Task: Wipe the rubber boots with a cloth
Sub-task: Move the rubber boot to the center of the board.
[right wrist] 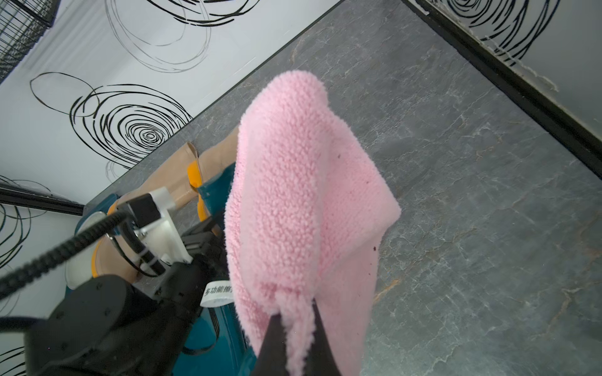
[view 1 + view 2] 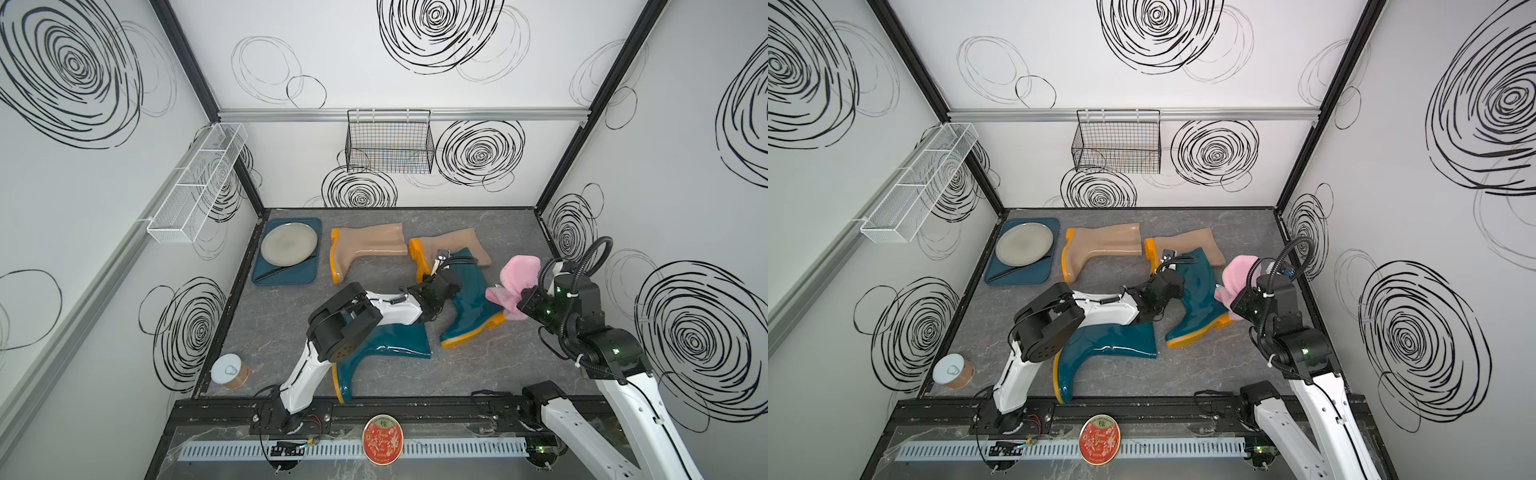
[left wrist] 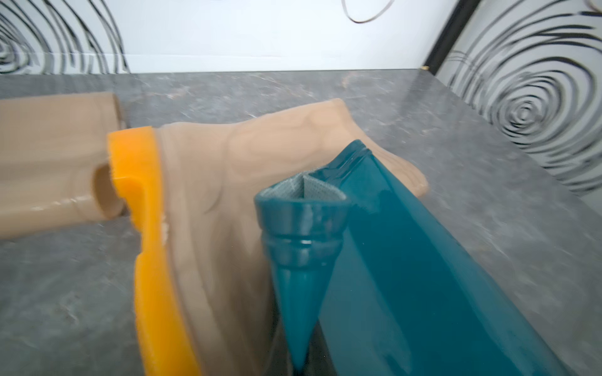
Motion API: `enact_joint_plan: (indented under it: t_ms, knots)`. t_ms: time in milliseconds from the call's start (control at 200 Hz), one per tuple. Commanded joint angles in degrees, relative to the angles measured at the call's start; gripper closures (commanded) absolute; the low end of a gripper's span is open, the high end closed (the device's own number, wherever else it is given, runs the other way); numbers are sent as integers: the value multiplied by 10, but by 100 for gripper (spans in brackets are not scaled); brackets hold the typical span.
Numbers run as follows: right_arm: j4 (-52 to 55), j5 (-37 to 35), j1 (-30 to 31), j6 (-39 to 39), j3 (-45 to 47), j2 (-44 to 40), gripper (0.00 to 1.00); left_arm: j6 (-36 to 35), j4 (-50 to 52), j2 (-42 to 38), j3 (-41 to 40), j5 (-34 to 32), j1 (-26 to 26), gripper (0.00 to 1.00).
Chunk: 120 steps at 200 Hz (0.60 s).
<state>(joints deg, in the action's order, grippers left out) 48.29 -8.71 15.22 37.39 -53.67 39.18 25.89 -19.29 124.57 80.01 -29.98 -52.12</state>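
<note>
2 top views hide right gripper [image 1: 294,311] tips, wrist cam shows them pinching cloth [image 1: 293,179]; left gripper [image 2: 432,311] nips teal boot [image 2: 469,303].

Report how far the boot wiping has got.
Done: nothing shows any boot finished. In hand: the left gripper pinches the shaft of the far teal boot; the right gripper holds the pink cloth by that boot's heel. Remaining: the near teal boot and both tan boots lie ungripped on the table.
</note>
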Motion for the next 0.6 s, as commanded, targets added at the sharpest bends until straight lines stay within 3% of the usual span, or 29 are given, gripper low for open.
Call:
enact_joint_plan:
  t_ms: [0,195,310,595]
  knots:
    - [-16,-15,-5,-17,-22,7,100,-38,29,13,26,-37,10,100]
    - [-18,-14,-14,-24,-22,4,100,-27,58,12,57,-39,4,100]
    - [-12,-11,-18,-28,-25,-2,100,-18,57,-18,37,-67,-38,100]
    - [10,-31,-25,-49,-71,-8,100,79,121,-91,22,-103,-139,100]
